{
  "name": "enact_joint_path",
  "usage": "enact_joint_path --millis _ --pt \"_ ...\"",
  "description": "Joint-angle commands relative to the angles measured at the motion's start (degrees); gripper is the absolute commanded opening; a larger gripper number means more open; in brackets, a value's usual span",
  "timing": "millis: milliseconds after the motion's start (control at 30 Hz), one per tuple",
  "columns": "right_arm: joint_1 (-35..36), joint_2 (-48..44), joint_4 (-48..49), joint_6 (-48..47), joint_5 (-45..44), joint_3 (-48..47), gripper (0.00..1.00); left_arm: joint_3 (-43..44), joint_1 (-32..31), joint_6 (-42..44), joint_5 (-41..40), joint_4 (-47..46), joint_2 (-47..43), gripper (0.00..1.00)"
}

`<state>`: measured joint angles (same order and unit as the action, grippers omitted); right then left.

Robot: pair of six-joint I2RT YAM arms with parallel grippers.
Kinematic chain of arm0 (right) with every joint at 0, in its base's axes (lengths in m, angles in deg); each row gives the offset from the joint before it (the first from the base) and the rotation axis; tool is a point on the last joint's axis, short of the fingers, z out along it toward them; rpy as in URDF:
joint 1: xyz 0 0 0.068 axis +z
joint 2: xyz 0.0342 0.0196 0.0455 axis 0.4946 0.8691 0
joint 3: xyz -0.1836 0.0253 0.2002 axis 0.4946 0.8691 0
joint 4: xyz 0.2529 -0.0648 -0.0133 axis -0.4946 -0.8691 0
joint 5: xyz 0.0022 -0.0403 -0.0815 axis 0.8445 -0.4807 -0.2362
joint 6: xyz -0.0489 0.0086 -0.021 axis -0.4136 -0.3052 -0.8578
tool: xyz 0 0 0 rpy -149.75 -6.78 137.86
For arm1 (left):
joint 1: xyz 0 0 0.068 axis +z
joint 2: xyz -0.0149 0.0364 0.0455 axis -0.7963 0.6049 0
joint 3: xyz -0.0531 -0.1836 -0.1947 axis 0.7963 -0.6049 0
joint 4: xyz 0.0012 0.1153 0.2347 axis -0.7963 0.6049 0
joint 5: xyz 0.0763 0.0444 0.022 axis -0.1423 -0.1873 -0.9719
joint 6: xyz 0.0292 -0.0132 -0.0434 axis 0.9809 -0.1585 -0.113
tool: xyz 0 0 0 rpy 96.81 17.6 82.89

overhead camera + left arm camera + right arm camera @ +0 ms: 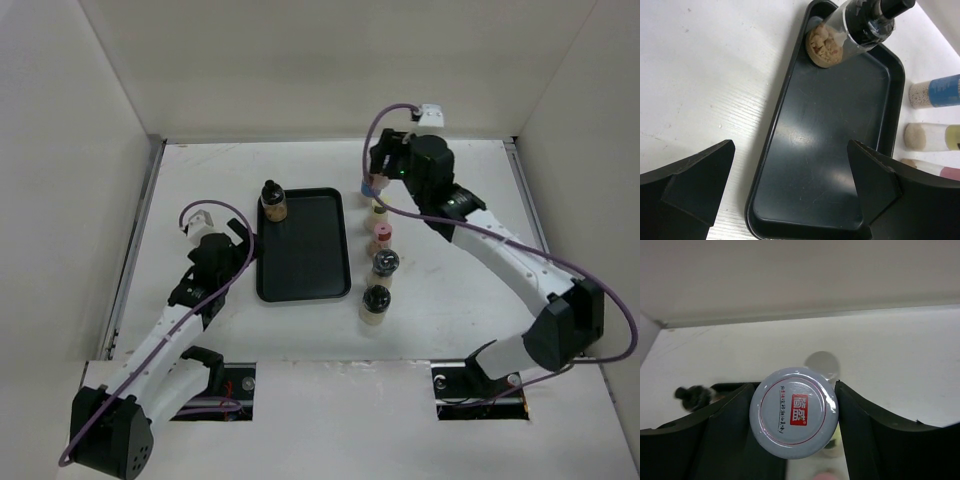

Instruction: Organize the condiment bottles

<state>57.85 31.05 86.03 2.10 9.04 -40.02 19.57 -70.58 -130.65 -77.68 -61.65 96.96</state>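
Observation:
A black tray (305,262) lies mid-table. One black-capped bottle (272,200) with tan contents stands in its far left corner; it also shows in the left wrist view (850,30). Right of the tray is a row of bottles: yellow-capped (379,209), pink-capped (382,237) and two black-capped (386,264) (376,301). My right gripper (380,178) is at the row's far end, shut on a silver-capped bottle (794,412) with a red mark on its lid. My left gripper (238,255) is open and empty by the middle of the tray's left edge.
White walls enclose the table at the back and on both sides. In the left wrist view the row bottles show past the tray's right rim: blue-labelled (935,92), yellow (932,137), pink (935,171). Bare table lies left of the tray and right of the row.

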Motion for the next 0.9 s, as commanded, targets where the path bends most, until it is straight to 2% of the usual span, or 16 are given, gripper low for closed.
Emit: enact_joint_path --millis 0,167,433,767,867 --pt "5.22 5.21 6.99 1.13 2.80 -7.85 0.46 1.25 -0.08 -0.72 -1.09 -0.44 -2.69 1.00" --pt "9.54 16.72 7.87 1.39 3.34 -16.11 0.46 0.20 0.79 -0.54 -1.09 0.27 -4.89 1.00" --pt "11.12 32.63 11.56 0.78 3.07 -23.51 0.46 -1.30 1.32 -0.02 -1.09 -0.52 -4.89 1.00" --pt "11.12 40.47 13.50 -0.63 2.11 -24.65 0.47 -2.61 1.32 0.78 -1.09 -4.21 -2.70 1.00" --pt "11.04 41.52 13.59 -0.89 1.76 -24.74 0.50 -2.97 1.32 0.51 -1.09 -5.27 -1.20 1.00"
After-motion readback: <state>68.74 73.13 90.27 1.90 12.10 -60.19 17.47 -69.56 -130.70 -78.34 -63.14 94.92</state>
